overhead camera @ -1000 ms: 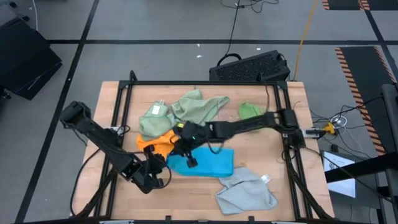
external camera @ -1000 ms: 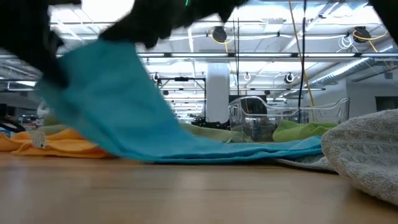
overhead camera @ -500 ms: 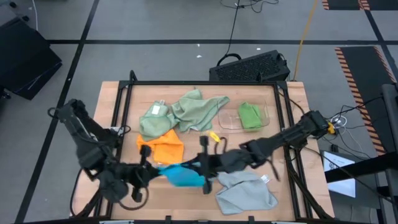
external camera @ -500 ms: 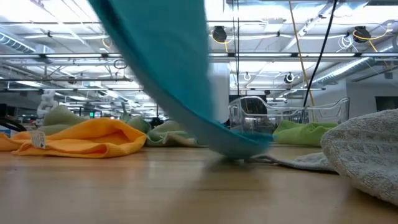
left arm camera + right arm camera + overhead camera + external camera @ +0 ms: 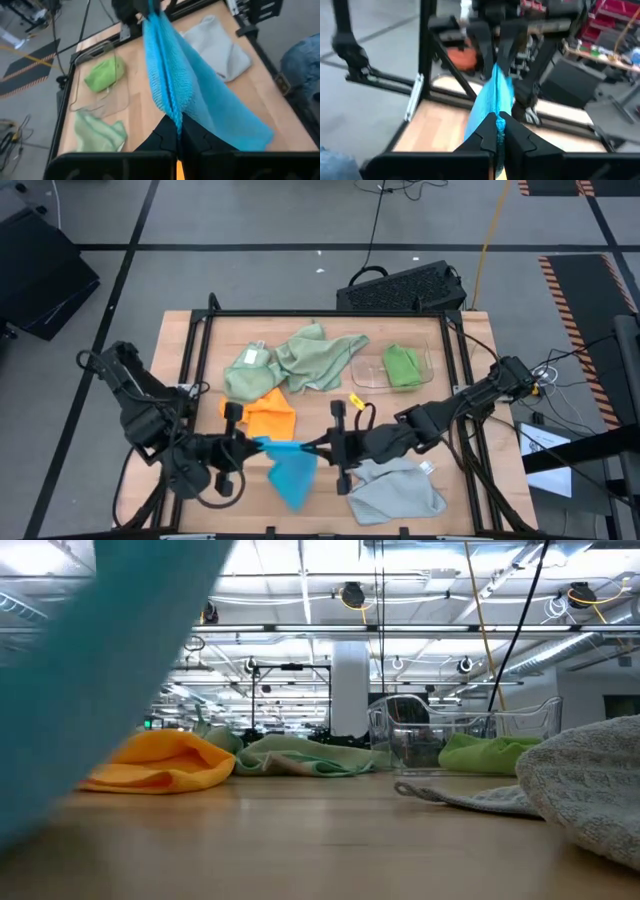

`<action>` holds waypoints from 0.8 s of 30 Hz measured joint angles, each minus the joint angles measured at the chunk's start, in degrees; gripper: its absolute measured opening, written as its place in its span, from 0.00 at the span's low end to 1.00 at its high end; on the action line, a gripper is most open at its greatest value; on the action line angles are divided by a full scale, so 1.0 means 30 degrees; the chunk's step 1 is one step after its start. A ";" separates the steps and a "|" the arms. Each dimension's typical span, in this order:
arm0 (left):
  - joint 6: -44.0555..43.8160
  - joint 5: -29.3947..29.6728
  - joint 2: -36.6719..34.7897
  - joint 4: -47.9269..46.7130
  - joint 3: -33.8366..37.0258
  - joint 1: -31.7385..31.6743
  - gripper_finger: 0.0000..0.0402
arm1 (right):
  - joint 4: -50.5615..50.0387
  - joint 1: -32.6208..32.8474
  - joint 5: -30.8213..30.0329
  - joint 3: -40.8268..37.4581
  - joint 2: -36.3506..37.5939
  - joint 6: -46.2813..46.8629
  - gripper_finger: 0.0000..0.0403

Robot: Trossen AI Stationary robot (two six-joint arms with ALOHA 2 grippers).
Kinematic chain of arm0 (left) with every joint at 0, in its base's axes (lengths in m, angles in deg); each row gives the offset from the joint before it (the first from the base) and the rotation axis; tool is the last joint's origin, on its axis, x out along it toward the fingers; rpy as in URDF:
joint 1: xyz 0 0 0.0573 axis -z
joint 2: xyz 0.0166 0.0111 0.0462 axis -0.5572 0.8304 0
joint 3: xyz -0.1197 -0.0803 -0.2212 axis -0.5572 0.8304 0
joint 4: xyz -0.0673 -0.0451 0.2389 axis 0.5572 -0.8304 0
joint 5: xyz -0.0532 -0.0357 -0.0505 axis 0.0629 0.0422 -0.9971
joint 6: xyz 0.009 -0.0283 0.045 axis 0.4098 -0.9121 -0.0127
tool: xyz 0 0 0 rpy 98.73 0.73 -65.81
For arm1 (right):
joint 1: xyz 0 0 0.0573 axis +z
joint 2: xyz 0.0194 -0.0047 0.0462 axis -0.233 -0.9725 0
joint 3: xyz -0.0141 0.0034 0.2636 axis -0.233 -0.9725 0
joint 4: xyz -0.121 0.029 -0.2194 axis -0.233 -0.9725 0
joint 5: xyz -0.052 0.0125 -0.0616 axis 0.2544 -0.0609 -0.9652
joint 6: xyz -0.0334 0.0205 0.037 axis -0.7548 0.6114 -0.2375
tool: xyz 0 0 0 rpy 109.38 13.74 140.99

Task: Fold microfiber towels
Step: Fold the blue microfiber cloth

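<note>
The wooden bench (image 5: 320,330) sits inside a dark frame, with both arms reaching in over its left and right sides. The two pale sage green towels (image 5: 290,360) lie crumpled together toward the far left of the bench, overlapping each other. The light grey towel (image 5: 398,492) lies rumpled at the near right corner, and in the low view it fills the right foreground. The bright blue towel (image 5: 290,470) is off the surface, stretched between the two claws near the front middle of the bench, its loose part hanging down from that taut top edge. The orange towel (image 5: 268,416) lies bunched just beyond it, next to the sage pair. A clear tray (image 5: 372,370) rests at the far right, holding the bright green towel (image 5: 402,365) bunched inside it. The left claw (image 5: 258,447) is pinched tight on one upper corner of the blue towel, and the right claw (image 5: 322,448) is clamped on the opposite corner, the two facing each other with the cloth drawn between them.
</note>
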 joint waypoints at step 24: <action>0.2326 -0.1998 -0.0095 -0.0716 0.7184 -1.0641 0.01 | 0.3207 -0.7067 0.1203 -0.8521 0.1217 0.2108 0.01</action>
